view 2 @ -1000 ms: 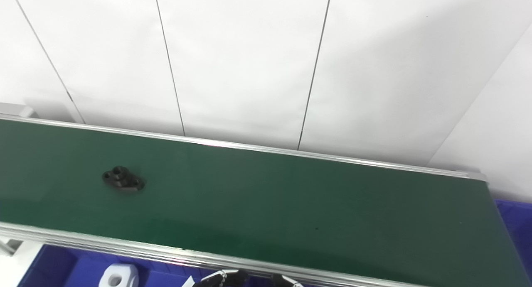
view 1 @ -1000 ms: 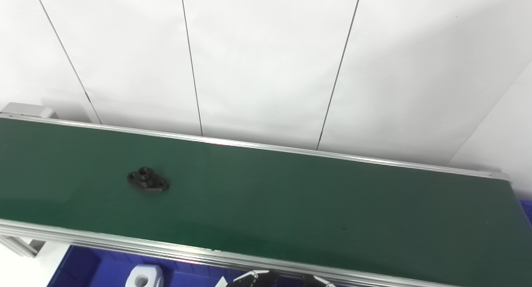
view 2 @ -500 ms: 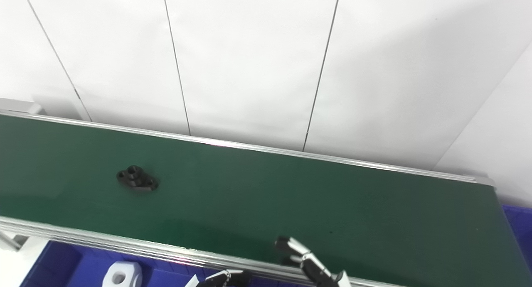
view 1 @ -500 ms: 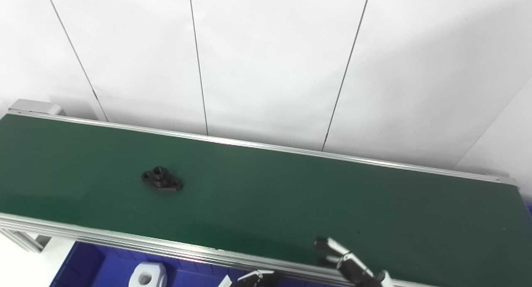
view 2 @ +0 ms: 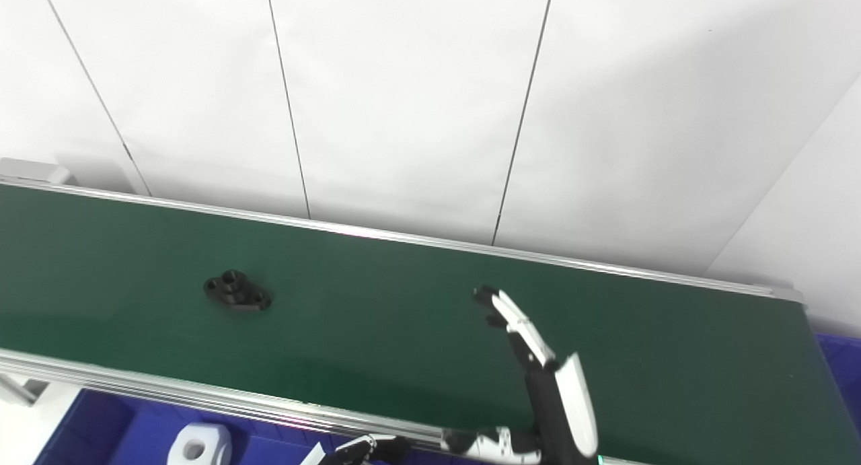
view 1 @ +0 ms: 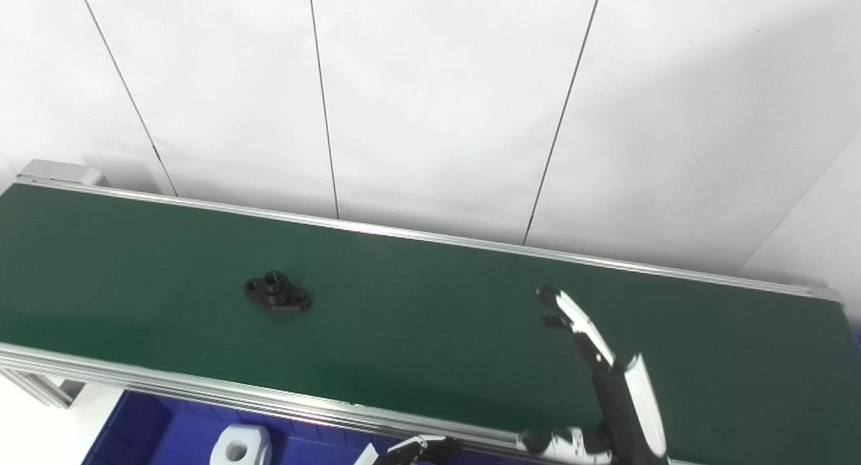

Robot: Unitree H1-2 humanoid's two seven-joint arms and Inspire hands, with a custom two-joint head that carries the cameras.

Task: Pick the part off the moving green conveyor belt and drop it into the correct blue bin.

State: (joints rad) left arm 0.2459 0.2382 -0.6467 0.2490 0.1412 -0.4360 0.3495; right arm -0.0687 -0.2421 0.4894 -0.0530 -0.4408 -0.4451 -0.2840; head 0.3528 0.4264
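The right hand point(view 1: 605, 377) was up over the green conveyor belt point(view 1: 430, 330), fingers point(view 1: 572, 313) stretched out long and apart, thumb spread low by the near rail, holding nothing at all. It was well apart from the part point(view 1: 278, 295), off to that piece's right. That looked like a waiting post: with the belt moving, a hand parked on the belt's line can let the piece come to it, though from one moment the direction of travel could not be read.

The part itself was a small black flanged piece with a raised bored hub and a lobe either side, lying flat on the belt, roughly mid-width, in the left half of the view. Flat and low like that, it would likely want fingers closing from above around the hub or across the narrow waist.

The left hand point(view 1: 417, 448) only peeked in at the bottom edge, below the near rail; whether it was spread or closed could not be told.

Below the belt's near rail sat a blue bin point(view 1: 155, 438) with a white blocky part point(view 1: 239, 448) already in it, hole through the middle. A sliver of more blue showed past the belt's right end.

The belt was matte, dark green and framed by aluminium rails point(view 1: 202, 387). Behind it ran a plain white panelled wall point(view 1: 430, 101) with thin dark seams.
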